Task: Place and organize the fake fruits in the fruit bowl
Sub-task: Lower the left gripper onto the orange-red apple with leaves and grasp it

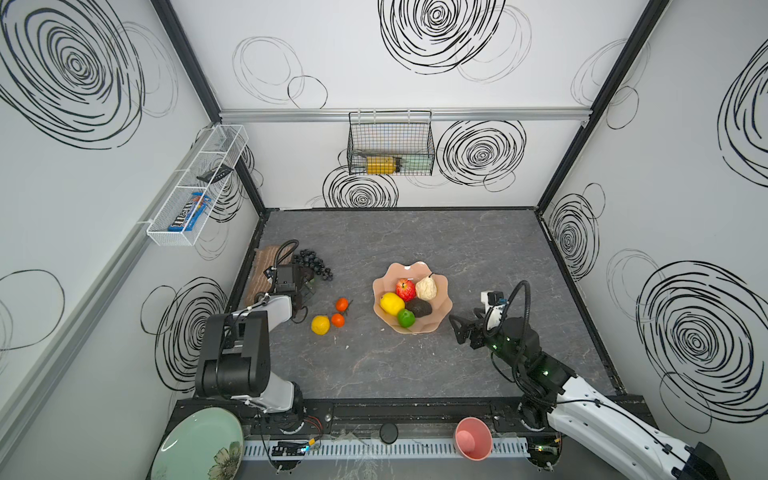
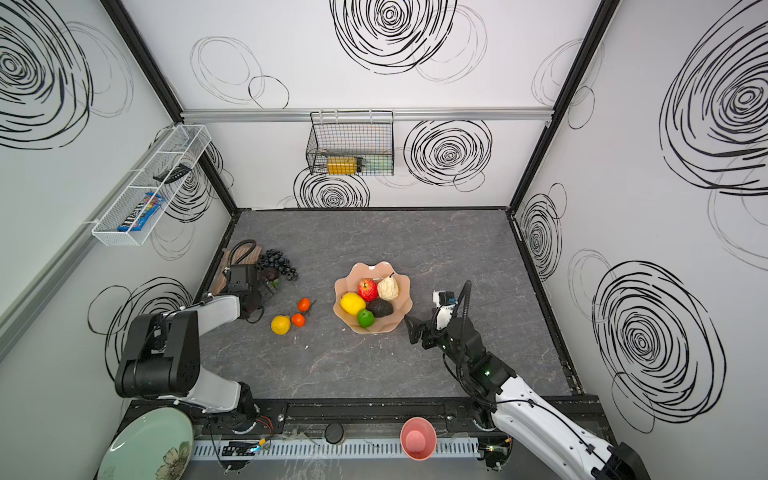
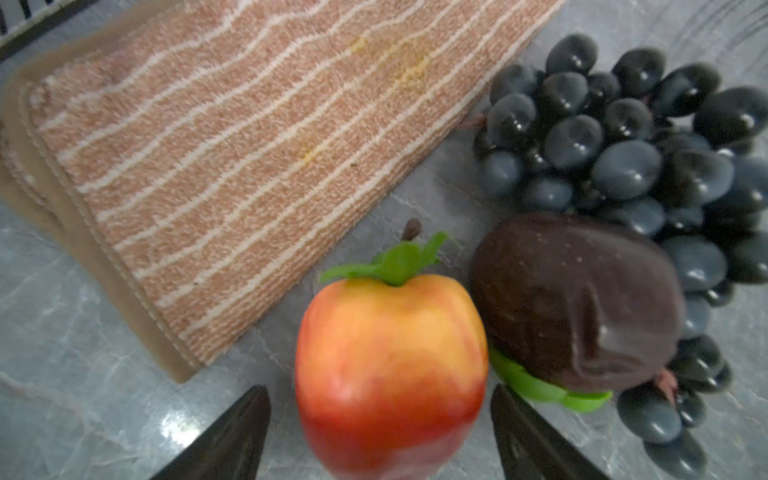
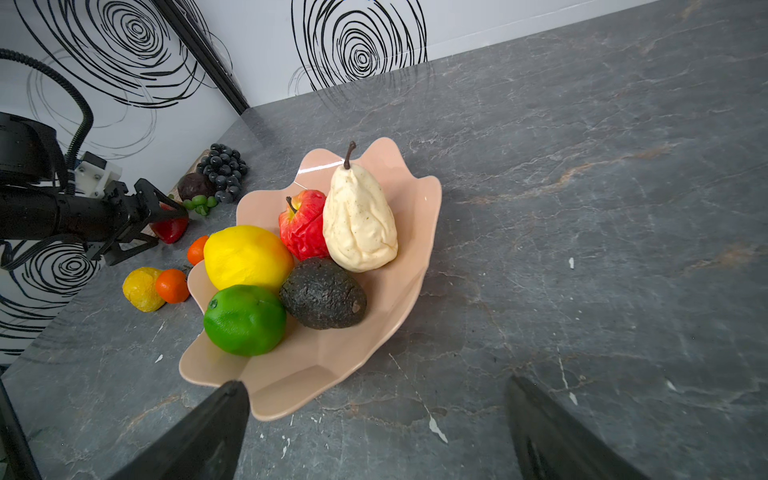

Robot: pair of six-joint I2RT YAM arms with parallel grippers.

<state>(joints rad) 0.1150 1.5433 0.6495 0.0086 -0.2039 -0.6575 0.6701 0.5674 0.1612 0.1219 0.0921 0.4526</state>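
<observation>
At the back left of the grey marbled tabletop (image 1: pixel 415 374), beside a folded pink-brown striped towel (image 3: pixel 249 145), the left claw (image 3: pixel 379 390) stands with its black jaws apart on either side of a glossy red-and-yellow plastic apple (image 3: pixel 390 332) with a green leaf. A sliver of table shows between one jaw and the fruit, while the other is at or nearly at the skin, so I judge it not yet gripped. Just beside it lies a dark maroon fruit (image 3: pixel 573 299) with a green leafy collar, touching a bunch of black plastic grapes (image 3: pixel 623 145).

Near the table's middle sits the shallow peach-pink scalloped fruit bowl (image 4: pixel 324 370). It holds a yellow lemon (image 4: pixel 247 257), a crumpled red apple (image 4: pixel 301 224), a beige pear (image 4: pixel 359 220), a dark avocado (image 4: pixel 322 293) and a green lime (image 4: pixel 245 320), packed close together. A duller second lemon (image 1: pixel 320 324) and two tiny oranges (image 1: pixel 342 304) lie on the table between bowl and left arm. The right claw (image 4: pixel 376 382) hovers just beside the bowl's near rim, jaws spread wide and empty.

The two-toned apple looks hollow and light, smooth enough to be slippery, and the dented skins in the bowl suggest it gives under pressure. The best hold is probably across its widest belly, below leaf and stem, with a mild squeeze. A pinch too high or low could squirt it toward the maroon fruit.
</observation>
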